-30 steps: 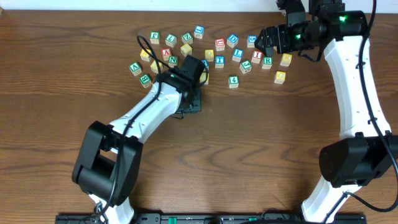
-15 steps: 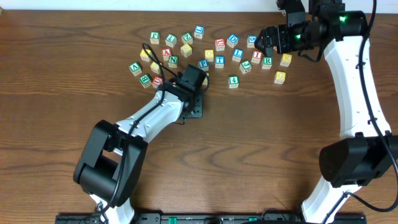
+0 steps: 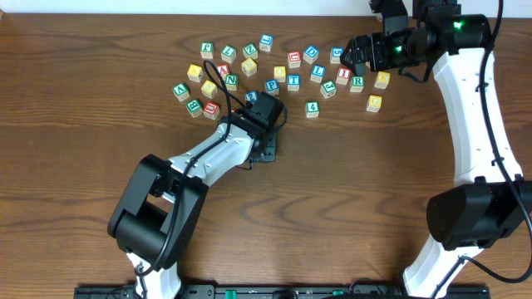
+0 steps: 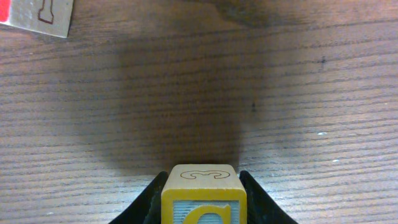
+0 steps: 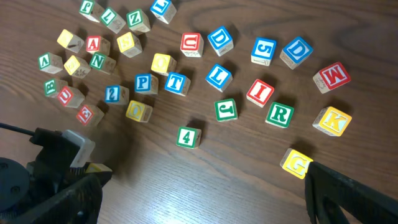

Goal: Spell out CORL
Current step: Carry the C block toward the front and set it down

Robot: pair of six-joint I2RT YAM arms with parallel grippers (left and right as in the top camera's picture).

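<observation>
My left gripper (image 3: 264,148) is shut on a yellow letter block (image 4: 203,194), held low over the bare wood just below the pile. The block's front shows a yellow curved letter on blue, cut off by the frame edge; from overhead the gripper hides it. My right gripper (image 3: 359,56) is open and empty, high above the right side of the pile, with its fingers at the bottom corners of the right wrist view (image 5: 205,199). In the pile lie a green R (image 5: 280,114), a blue L (image 5: 218,76) and a yellow round-letter block (image 5: 162,63).
Several other letter blocks lie scattered along the far part of the table (image 3: 274,71), among them a yellow G (image 5: 295,163), a green 4 (image 5: 188,137) and a yellow K (image 5: 331,120). A red-edged block (image 4: 31,12) lies just ahead of the left gripper.
My left arm has moved to the right and slightly toward the front with the yellow block. The right arm has not moved.
</observation>
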